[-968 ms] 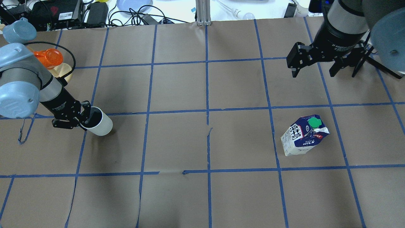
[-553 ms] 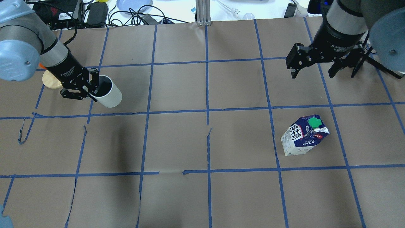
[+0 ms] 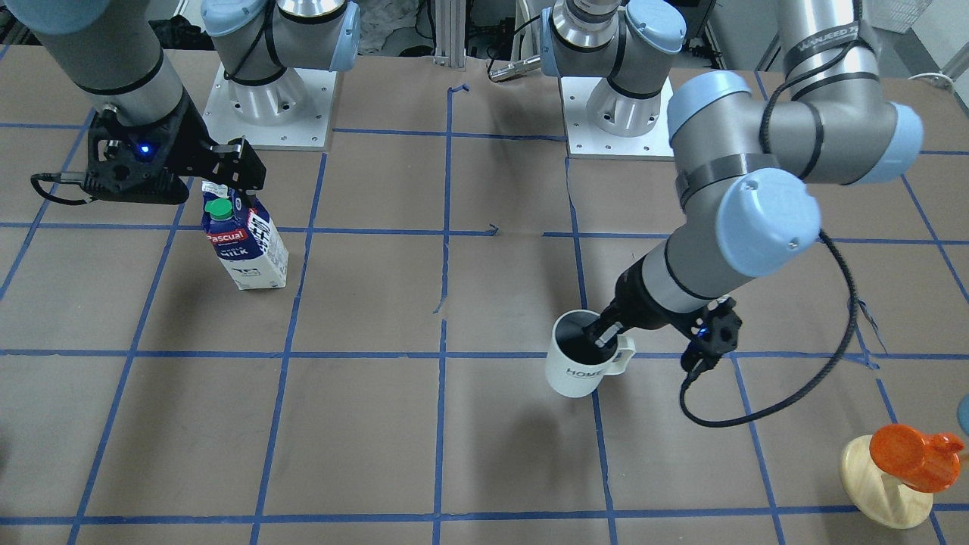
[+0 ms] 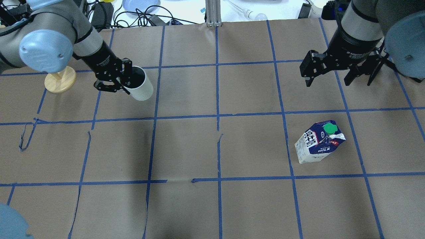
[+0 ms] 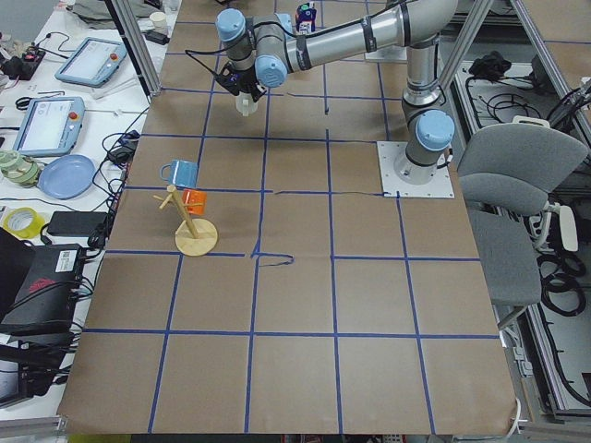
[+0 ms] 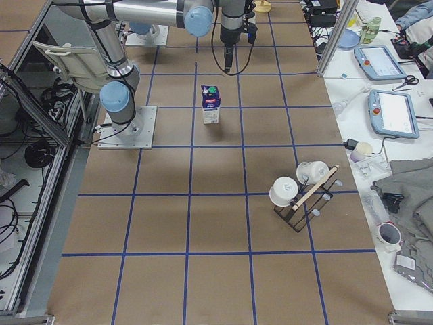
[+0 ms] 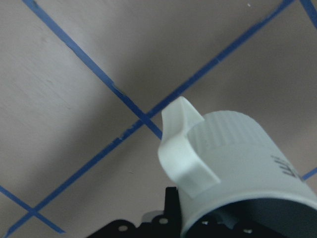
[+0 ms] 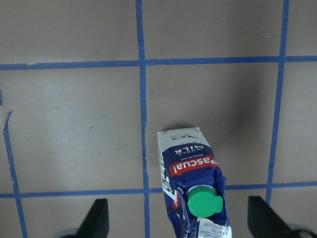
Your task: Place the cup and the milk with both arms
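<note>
Light: the brown paper-covered table [image 4: 252, 205] is lit brightly and evenly from above.
Shadows: soft, broad patches are cast below the white ceramic mug [image 3: 575, 371] and beside the dark-blue and white milk carton [image 8: 190, 168].
Glare: the white bench top [image 4: 285, 10] is washed out.
Focus: the white ceramic mug is rendered soft in the left wrist view.

end effectors: I count two, left end effector [image 4: 125, 87] and right end effector [image 4: 327, 79]
cup [image 4: 141, 88]: several
milk [image 4: 319, 142]: one
wooden stand [image 4: 60, 81]: one, near the held cup
</note>
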Controlling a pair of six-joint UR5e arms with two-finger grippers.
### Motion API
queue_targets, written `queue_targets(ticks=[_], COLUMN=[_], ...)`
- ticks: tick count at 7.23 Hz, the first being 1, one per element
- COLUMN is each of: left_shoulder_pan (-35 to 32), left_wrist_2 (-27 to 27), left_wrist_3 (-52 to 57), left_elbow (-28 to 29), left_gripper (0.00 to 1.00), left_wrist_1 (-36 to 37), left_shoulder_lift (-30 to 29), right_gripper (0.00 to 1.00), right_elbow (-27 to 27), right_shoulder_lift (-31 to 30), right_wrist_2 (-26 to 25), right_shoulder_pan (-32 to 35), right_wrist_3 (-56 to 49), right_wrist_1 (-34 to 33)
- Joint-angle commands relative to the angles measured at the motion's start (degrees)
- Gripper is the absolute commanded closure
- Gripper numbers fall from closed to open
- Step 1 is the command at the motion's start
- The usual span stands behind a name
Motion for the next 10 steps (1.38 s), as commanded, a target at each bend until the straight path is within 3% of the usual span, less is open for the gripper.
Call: queue_targets(ticks=[1, 4, 6, 7, 8, 10], left_shoulder_pan=[-7.2, -11.3, -13.3, -13.5, -13.5, -12.8], left_wrist_2=[-1.2, -3.5, -3.4, -3.6, -3.4, -3.6], left_wrist_3=[-9.1, -16.0, -18.7, -19.3, -21.6, -18.2], left_elbow=[0.3, 0.3, -0.3, -0.4, -0.3, 0.8], left_gripper=[1.0, 1.0, 1.0, 0.63, 0.03, 0.0], left_wrist_1=[8.4, 12.3, 12.3, 12.3, 12.5, 12.4], left_shoulder_lift=[-5.3, -9.6, -9.9, -10.2, -10.2, -7.9], right_gripper=[0.0, 0.0, 0.08, 0.13, 0.21, 0.54], right_elbow=[4.9, 9.1, 9.6, 10.9, 11.1, 11.1], right_shoulder_lift=[0.0, -0.4, 0.0, 0.0, 0.0, 0.0], right_wrist_2=[-2.2, -2.2, -2.0, 0.2, 0.4, 0.1], right_shoulder_pan=[-1.0, -4.9, -4.9, -4.9, -4.9, -5.0], right_wrist_3=[-6.0, -9.2, -8.9, -8.5, -8.5, -8.7], right_wrist_1=[-1.8, -1.8, -2.0, -2.0, -2.6, -3.0])
